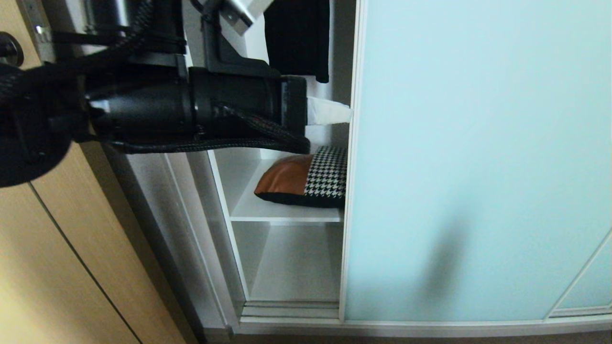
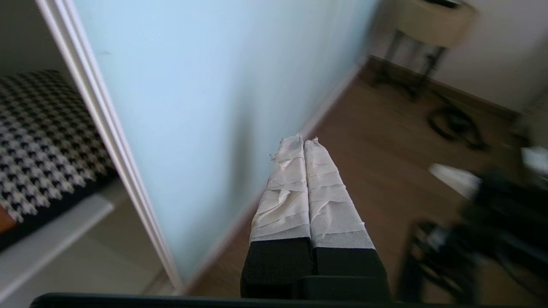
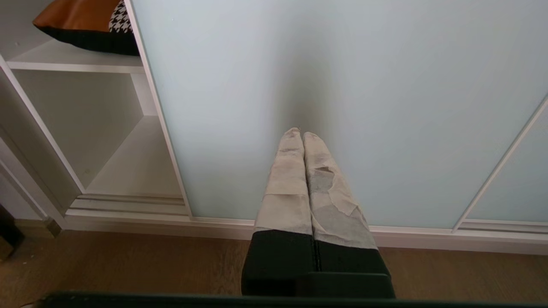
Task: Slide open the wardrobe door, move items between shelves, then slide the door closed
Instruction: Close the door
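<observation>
Right of the left gripper (image 1: 346, 114): frosted aqua sliding door (image 1: 478, 157), part-open, tips pressed together at its frame edge. Below the gripper, white shelf (image 1: 287, 212) carries the leather-houndstooth cushion (image 1: 306, 179). Right gripper (image 3: 302, 134) pressed together, facing the door glass.

The tan wood-grain door (image 1: 57, 267) stands at the left of the head view and serves as the landmark. A dark round knob (image 1: 8, 48) sits near its upper edge. To the right of this door a plain black garment (image 1: 299, 38) hangs (only its lower part shows). The wooden floor (image 3: 128, 269) runs below, carrying a small round-topped side table (image 2: 432, 19) and a dark coiled cable (image 2: 456, 124).
</observation>
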